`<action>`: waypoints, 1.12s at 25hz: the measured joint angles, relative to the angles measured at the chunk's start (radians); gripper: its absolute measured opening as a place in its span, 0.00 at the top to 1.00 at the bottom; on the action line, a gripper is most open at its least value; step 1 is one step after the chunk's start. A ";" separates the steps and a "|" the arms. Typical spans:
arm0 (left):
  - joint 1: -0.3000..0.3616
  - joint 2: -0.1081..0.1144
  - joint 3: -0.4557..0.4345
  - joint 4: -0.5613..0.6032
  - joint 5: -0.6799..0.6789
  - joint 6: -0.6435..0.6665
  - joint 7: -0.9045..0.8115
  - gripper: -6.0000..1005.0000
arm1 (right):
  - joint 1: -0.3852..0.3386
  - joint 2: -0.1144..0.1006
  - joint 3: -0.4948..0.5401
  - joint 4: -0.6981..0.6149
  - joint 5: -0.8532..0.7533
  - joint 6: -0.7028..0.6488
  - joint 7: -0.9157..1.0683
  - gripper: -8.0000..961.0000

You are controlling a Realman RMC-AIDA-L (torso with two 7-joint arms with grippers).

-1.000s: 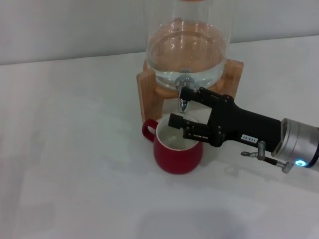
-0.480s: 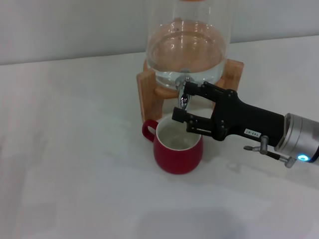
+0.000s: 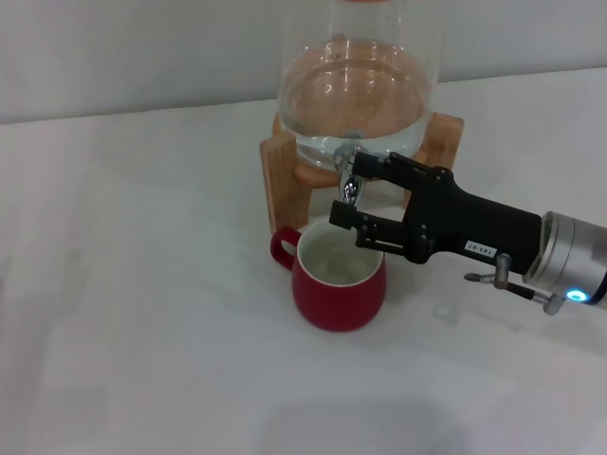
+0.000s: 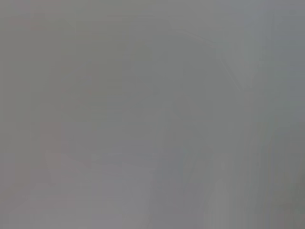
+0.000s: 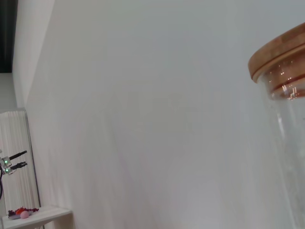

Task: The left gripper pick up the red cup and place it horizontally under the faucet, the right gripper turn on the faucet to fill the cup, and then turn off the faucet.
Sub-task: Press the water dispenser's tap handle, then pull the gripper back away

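Note:
The red cup [image 3: 337, 294] stands upright on the white table [image 3: 142, 284], its handle toward the left and its white inside showing. It sits directly below the chrome faucet [image 3: 349, 188] of the glass dispenser [image 3: 358, 85]. My right gripper [image 3: 343, 191] reaches in from the right. Its black fingers are open and straddle the faucet: one lies by the lever at the top, the other just above the cup's rim. The left gripper is out of view, and the left wrist view shows only flat grey.
The dispenser rests in a wooden stand [image 3: 281, 175] at the back of the table and holds water. In the right wrist view its wooden lid [image 5: 281, 57] shows against a white wall.
My right gripper has shifted only slightly at the faucet. The cup has not moved.

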 joint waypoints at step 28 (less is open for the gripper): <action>0.000 -0.002 0.012 0.001 0.000 -0.001 0.000 0.13 | -0.003 -0.006 0.006 -0.009 0.006 0.023 -0.001 0.14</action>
